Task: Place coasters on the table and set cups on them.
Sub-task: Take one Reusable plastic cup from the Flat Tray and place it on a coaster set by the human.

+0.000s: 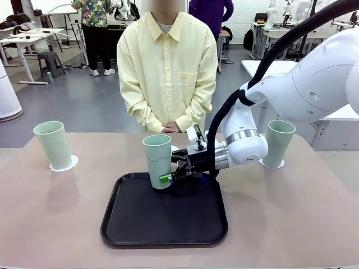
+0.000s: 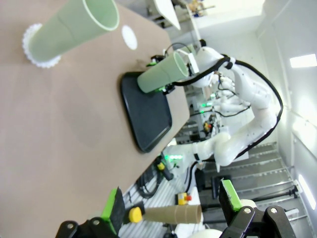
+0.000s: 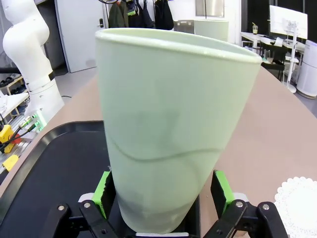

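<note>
- While the person [image 1: 167,73] in the pale yellow shirt stands waiting at the far side, the right gripper [image 1: 170,170] reaches sideways over the black rounded-square tray [image 1: 162,213] with its jaws spread wide around the lower part of a tall mint-green plastic tumbler [image 1: 157,159].
- From the right wrist view, that tumbler [image 3: 171,139] sits between the green pads [image 3: 219,191], one on either side; whether the pads already press on it I cannot tell, and the jaws look as wide as they go.
- Two parts of the job look done: another mint-green cup [image 1: 53,144] stands on a white lacy coaster [image 1: 63,164] far out beyond the gripper's fingertips, and a third cup [image 1: 279,143] stands on its coaster [image 1: 272,163] behind the right arm's wrist.
- A bare white scalloped coaster [image 3: 299,203] lies on the beige-pink worktop [image 1: 291,218] just beside the gripper, past the tray's far edge; I judge it is meant for the tray cup.
- What is left, by my reckoning: close on the tumbler, lift it off the tray and set it on that empty coaster.
- The left gripper [image 2: 171,208] hangs high above the worktop, jaws apart, holding nothing.
</note>
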You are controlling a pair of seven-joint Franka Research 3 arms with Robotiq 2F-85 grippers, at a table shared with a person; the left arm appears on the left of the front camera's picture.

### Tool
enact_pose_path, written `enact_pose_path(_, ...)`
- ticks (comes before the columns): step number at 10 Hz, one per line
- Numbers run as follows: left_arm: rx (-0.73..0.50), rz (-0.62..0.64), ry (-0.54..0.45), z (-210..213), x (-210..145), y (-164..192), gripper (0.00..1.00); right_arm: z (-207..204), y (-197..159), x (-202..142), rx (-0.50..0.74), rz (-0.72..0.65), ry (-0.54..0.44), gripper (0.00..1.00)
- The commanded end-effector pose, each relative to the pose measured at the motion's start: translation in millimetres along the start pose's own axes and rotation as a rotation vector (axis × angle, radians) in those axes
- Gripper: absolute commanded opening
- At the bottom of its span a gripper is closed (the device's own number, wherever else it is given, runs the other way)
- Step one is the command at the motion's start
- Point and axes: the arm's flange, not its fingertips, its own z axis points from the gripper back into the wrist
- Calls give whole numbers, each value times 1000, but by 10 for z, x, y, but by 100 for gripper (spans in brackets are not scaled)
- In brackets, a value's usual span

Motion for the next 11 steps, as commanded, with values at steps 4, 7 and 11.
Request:
enact_pose_path(4, -1, -1, 3, 19, -21, -7, 100, -87, -29, 43, 69, -11, 0, 100)
enact_pose_path(7, -1, -1, 3, 19, -21, -7, 100, -137, -23, 67, 111, 4, -29, 100)
enact_pose_path(11, -1, -1, 3, 19, -21, -7, 100, -138, -26, 65, 148, 37, -42, 40)
